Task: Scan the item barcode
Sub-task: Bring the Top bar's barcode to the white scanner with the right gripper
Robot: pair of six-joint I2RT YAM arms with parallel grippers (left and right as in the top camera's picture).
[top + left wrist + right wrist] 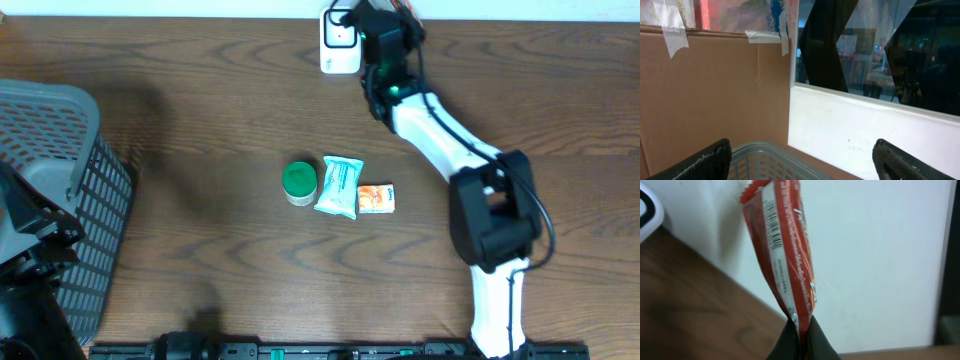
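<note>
My right gripper point(801, 332) is shut on the lower end of a red snack packet point(787, 255), which stands upright above the fingers. The packet's barcode point(772, 222) shows on its white side strip, facing left. A corner of the white scanner point(647, 209) sits at the upper left of the right wrist view. From overhead the right arm reaches to the table's far edge, with its gripper point(372, 22) beside the white scanner point(340, 45). My left gripper point(802, 165) is open and holds nothing, hovering over the basket rim.
A grey mesh basket point(70, 150) stands at the table's left end, under the left arm. Mid-table lie a green-lidded jar point(299, 182), a light blue wipes pack point(339, 186) and a small orange box point(376, 198). A white wall runs behind the table.
</note>
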